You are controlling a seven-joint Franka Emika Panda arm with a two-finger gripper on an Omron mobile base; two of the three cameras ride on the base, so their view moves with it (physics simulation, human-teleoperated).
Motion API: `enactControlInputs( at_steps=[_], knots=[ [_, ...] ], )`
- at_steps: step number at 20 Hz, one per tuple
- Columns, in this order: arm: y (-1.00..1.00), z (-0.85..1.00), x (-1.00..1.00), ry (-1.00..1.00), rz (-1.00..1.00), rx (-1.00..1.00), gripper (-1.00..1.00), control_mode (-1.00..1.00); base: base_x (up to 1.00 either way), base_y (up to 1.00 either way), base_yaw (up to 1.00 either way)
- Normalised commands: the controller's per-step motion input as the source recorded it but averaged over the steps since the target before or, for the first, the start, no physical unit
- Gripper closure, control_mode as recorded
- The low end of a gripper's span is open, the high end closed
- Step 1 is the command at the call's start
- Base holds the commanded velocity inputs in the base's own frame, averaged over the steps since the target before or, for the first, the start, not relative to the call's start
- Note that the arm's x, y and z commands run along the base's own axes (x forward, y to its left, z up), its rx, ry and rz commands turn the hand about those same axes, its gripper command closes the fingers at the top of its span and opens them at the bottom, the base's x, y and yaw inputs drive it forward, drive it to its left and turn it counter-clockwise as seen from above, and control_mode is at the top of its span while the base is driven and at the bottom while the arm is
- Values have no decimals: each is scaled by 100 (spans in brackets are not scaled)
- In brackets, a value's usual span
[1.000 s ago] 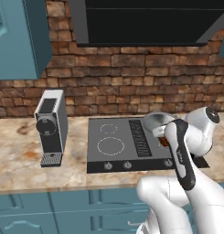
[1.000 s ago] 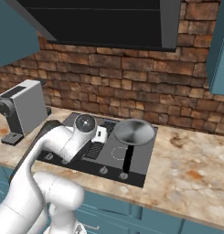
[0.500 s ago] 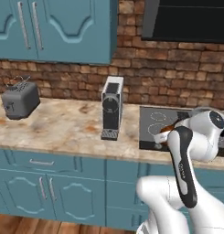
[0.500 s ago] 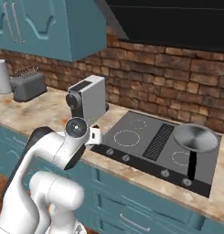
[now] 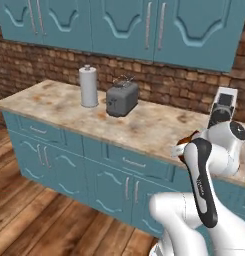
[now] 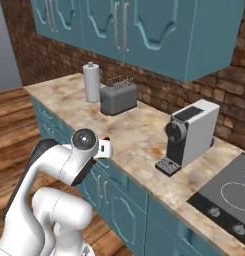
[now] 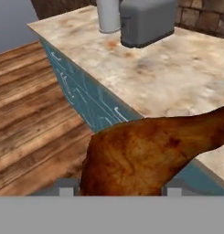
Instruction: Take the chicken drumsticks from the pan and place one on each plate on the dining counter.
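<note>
Gripper closed on chicken drumstick, golden-brown meat bulging up btwn the two grey tips and filling lower part of hand view, thin end running off to right. In left base view, drumstick glimpsed as small brown bit at wrist. Just beyond the held piece, teal cabinet fronts w/ silver handles; farther ahead, beige marble wall counter. Farthest from hand on that counter: grey toaster and, beside it, white cylinder, prob. paper towel roll. White coffee machine off to one side, black stovetop past it. Mid-carry step, judged: keep grip firm and steady while base drives, hold drumstick level and clear of counter edge, avoid quick wrist swings so meat doesn't slip; only lower and release once over a plate on dining counter. Vs. half a sec ago: whole scene shifted as base turned, so camera moved, not objects; pan now out of frame, toaster and roll brought into centre, wood floor visible.
</note>
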Motion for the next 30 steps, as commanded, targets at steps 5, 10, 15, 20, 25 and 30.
enactControlInputs(
  at_steps=[5, 10, 15, 20, 25, 30],
  knots=[
    [0, 0, 0, 0, 0, 0, 100, 100, 16, 64, 59],
    [0, 0, 0, 0, 0, 0, 100, 100, 84, 60, 41],
    [0, 0, 0, 0, 0, 0, 100, 100, 100, 63, 23],
    [0, 0, 0, 0, 0, 0, 100, 100, 100, 85, 32],
    [0, 0, 0, 0, 0, 0, 100, 100, 87, 76, 50],
    [0, 0, 0, 0, 0, 0, 100, 100, 65, 45, 68]
  ],
)
